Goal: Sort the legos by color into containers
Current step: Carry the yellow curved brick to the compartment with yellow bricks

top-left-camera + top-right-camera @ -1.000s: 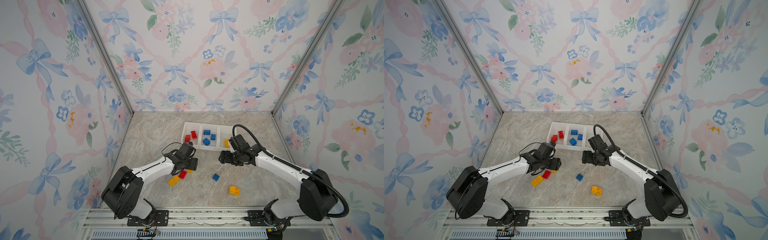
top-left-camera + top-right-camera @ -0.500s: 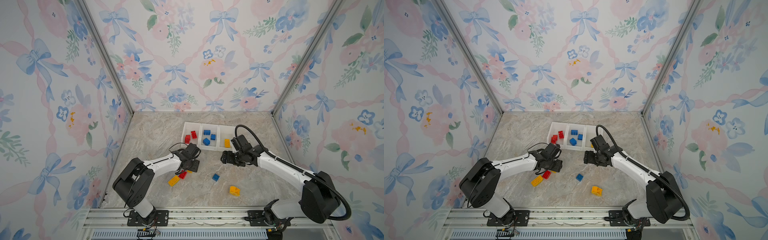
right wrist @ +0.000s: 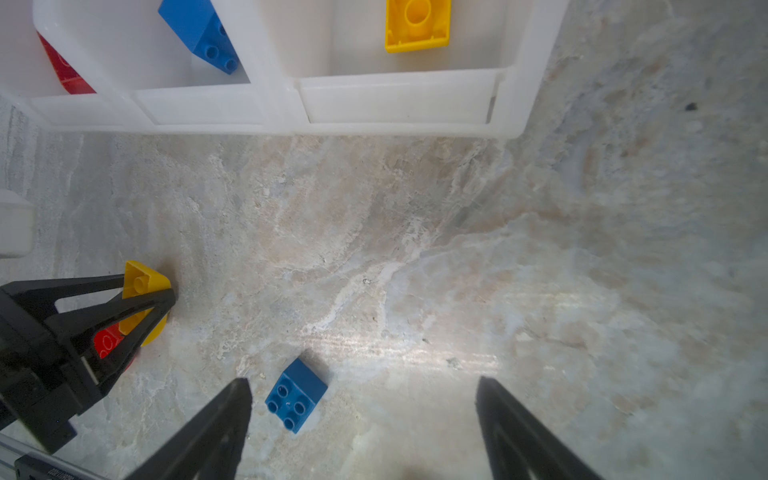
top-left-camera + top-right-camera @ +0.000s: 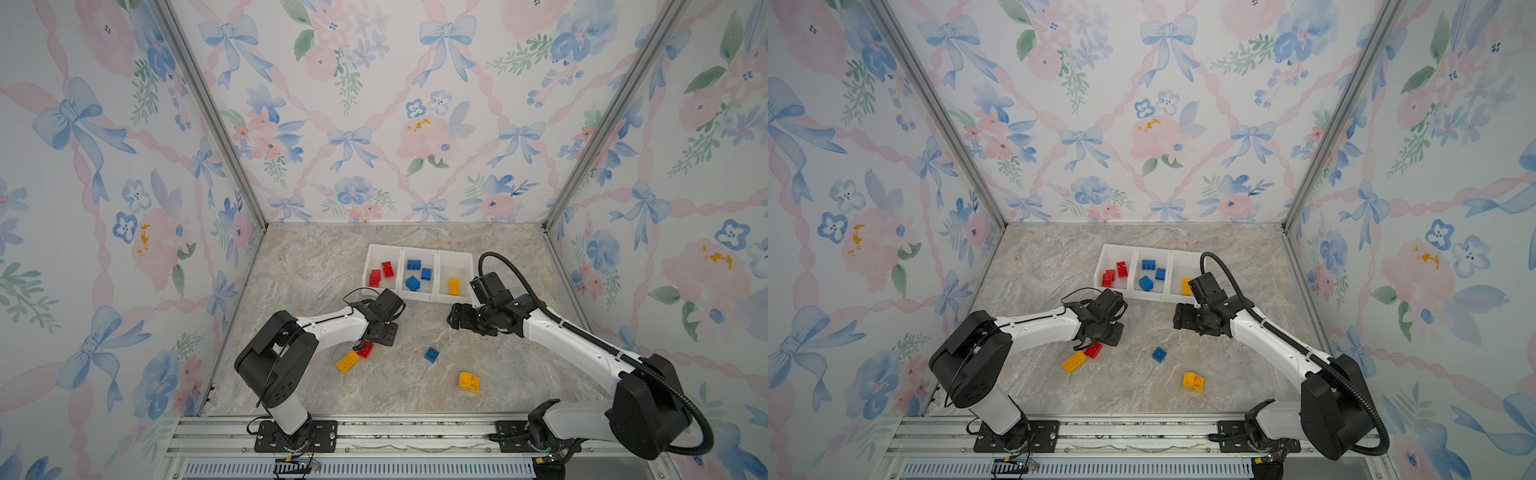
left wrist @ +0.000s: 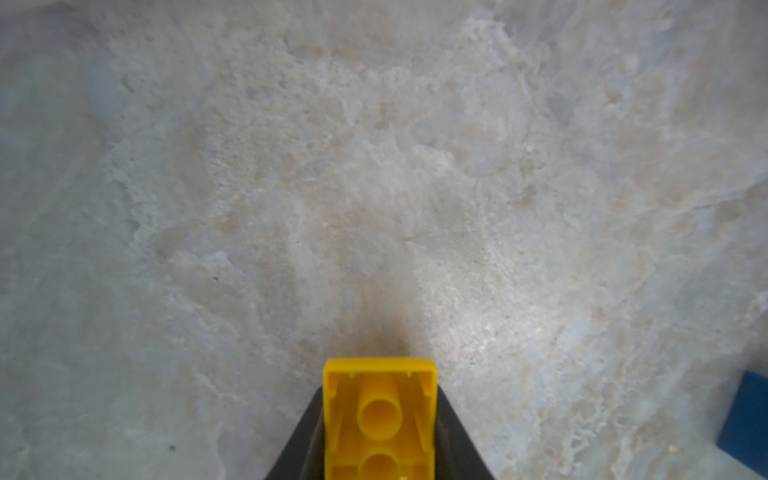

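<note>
While the left gripper point(image 5: 379, 388) is clenched on a yellow brick point(image 5: 380, 419), whose hollow underside faces the wrist camera, it hangs low over the worktop point(image 5: 374, 187). A red brick point(image 4: 365, 351) and a second yellow brick point(image 4: 347, 360) lie just beside it. The right gripper point(image 3: 363, 384) is released, jaws spread wide. A blue brick point(image 3: 296, 401) lies on the worktop close to one finger, not touching it. Beyond both grippers stand the containers point(image 4: 419, 297), holding red, blue and yellow legos in separate bins.

Floral bow wallpaper point(image 4: 374, 124); marble floor point(image 4: 311, 270)
</note>
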